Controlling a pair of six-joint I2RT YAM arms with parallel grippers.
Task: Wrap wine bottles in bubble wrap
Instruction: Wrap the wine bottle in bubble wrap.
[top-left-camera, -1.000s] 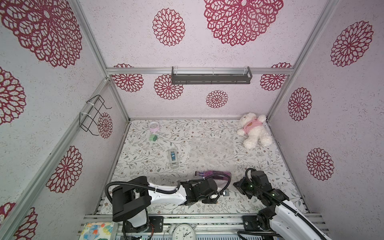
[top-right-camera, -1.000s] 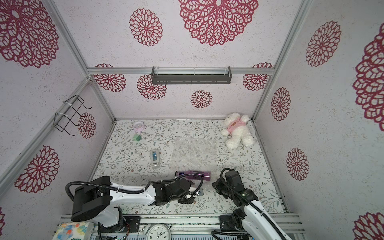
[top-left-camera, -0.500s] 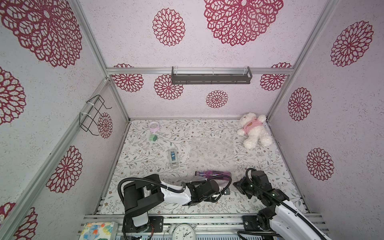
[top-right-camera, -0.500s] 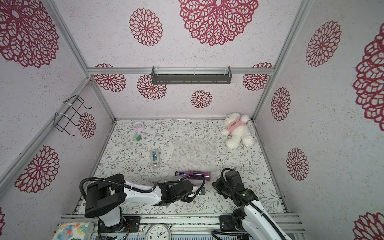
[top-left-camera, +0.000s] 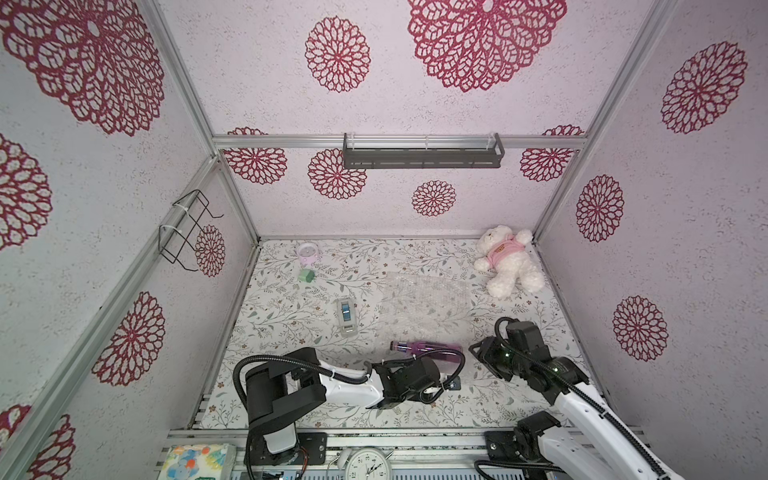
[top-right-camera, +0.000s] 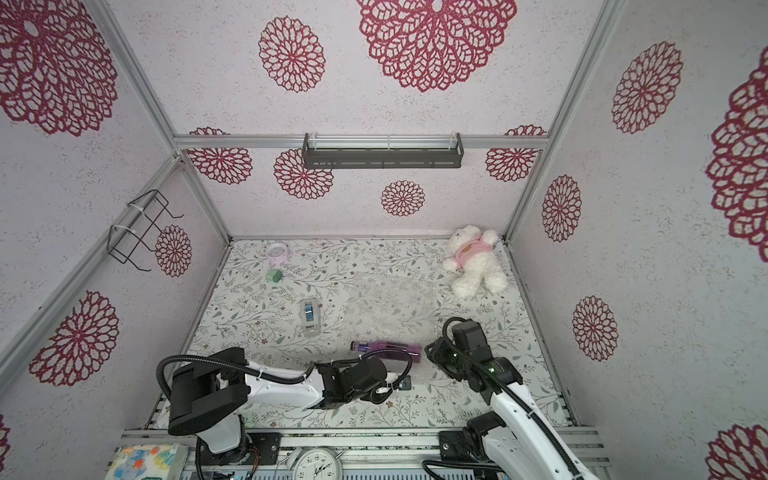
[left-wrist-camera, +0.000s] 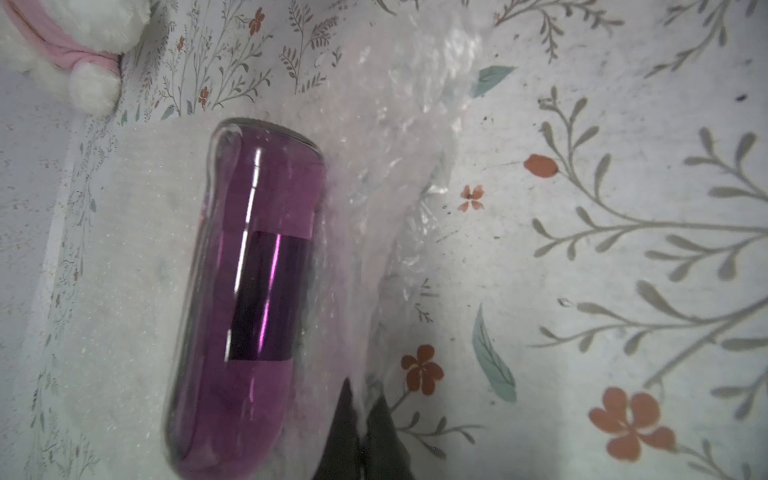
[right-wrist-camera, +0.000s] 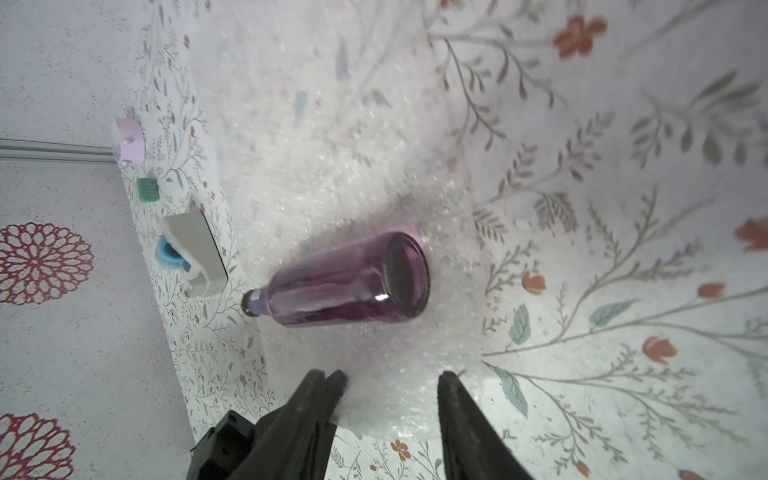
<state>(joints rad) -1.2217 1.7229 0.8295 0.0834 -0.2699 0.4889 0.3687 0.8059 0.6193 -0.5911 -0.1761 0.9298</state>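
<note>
The left hand (left-wrist-camera: 363, 399) has just squeezed together, pinching the bubble wrap (left-wrist-camera: 374, 166) edge beside the bottle (left-wrist-camera: 249, 270), which lies on the wrap on the table (top-left-camera: 291, 324). The right hand (right-wrist-camera: 390, 384) has just spread apart. I think rolling can start.

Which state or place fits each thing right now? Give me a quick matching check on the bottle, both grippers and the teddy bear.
Things:
1. wine bottle
2. left gripper
3. right gripper
4. teddy bear

States:
A. open, holding nothing
B. lying on its side on the bubble wrap
C. in the far right corner
D. shut on the bubble wrap's edge

Pairs: 1-B, 2-D, 3-A, 4-C
</note>
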